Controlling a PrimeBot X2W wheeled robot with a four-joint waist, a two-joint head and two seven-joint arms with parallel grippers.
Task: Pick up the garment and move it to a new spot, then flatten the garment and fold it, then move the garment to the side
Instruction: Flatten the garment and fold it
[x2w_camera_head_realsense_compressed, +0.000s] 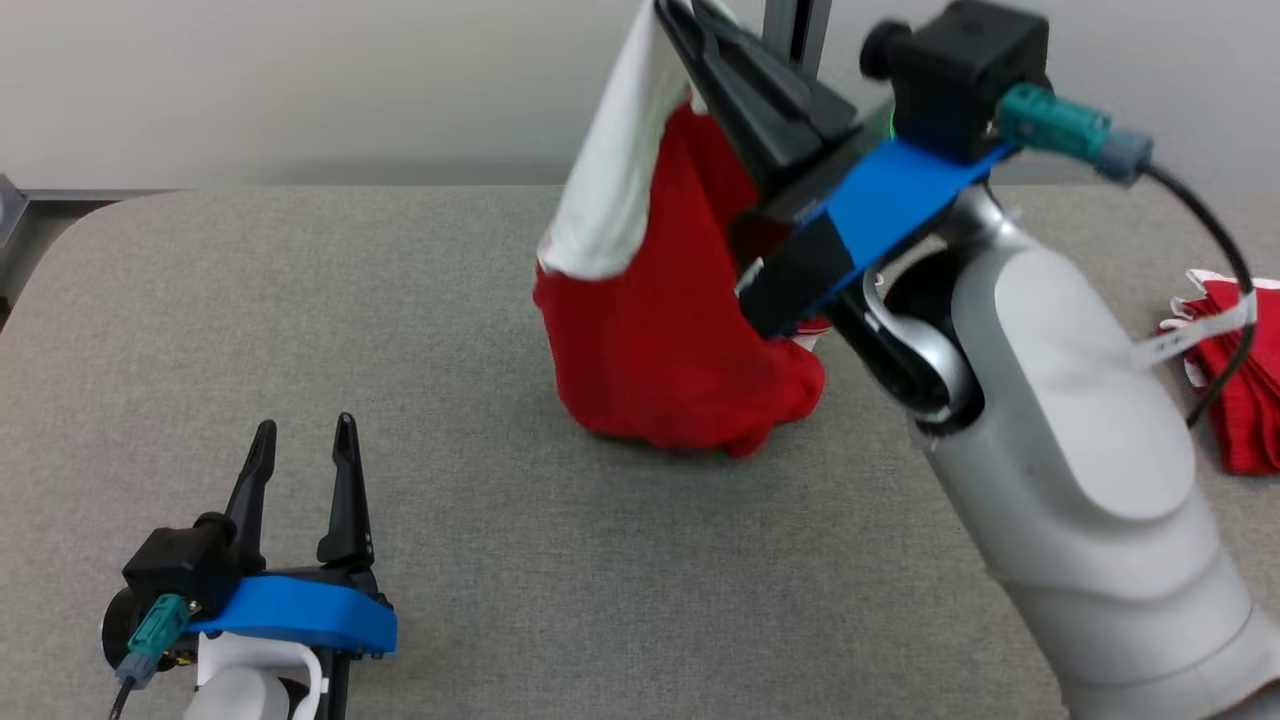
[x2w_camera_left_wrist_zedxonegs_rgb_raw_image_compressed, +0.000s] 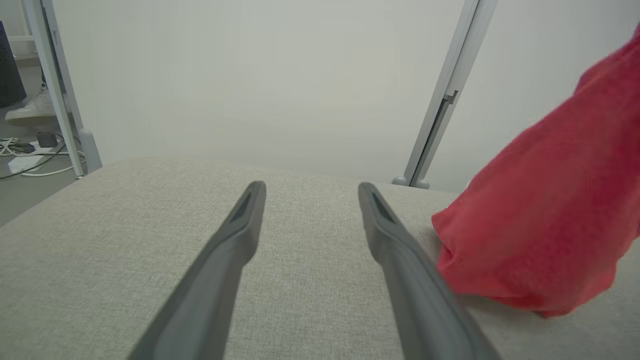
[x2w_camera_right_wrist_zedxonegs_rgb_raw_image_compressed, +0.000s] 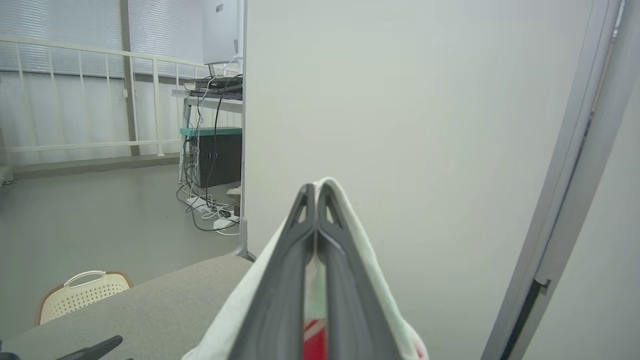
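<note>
A grey fabric-covered table (x2w_camera_head_realsense_compressed: 400, 300) is filling the head view. Toward 1 o'clock, the right gripper (x2w_camera_head_realsense_compressed: 668, 12) is pointing up and away, its two dark fingers pressed together and pinching the white sleeve of the garment (x2w_camera_head_realsense_compressed: 660, 330). The garment, a red shirt with white sleeves, is hanging from that grip near the middle of the table's far half. Its lower end is bunching on the tabletop.

In the right wrist view, the right gripper (x2w_camera_right_wrist_zedxonegs_rgb_raw_image_compressed: 315, 189) is showing no gap at its tips, with white cloth (x2w_camera_right_wrist_zedxonegs_rgb_raw_image_compressed: 235, 320) draping down both sides.

At 7 o'clock, the left gripper (x2w_camera_head_realsense_compressed: 305, 428) is sitting low over the table, fingers spread wide and holding nothing. In its own wrist view, the left gripper (x2w_camera_left_wrist_zedxonegs_rgb_raw_image_compressed: 311, 189) is pointing across the table, with the garment (x2w_camera_left_wrist_zedxonegs_rgb_raw_image_compressed: 540, 220) just beside it at 3 o'clock.

A second red-and-white cloth (x2w_camera_head_realsense_compressed: 1240, 390) is lying at the table's 3 o'clock edge.
</note>
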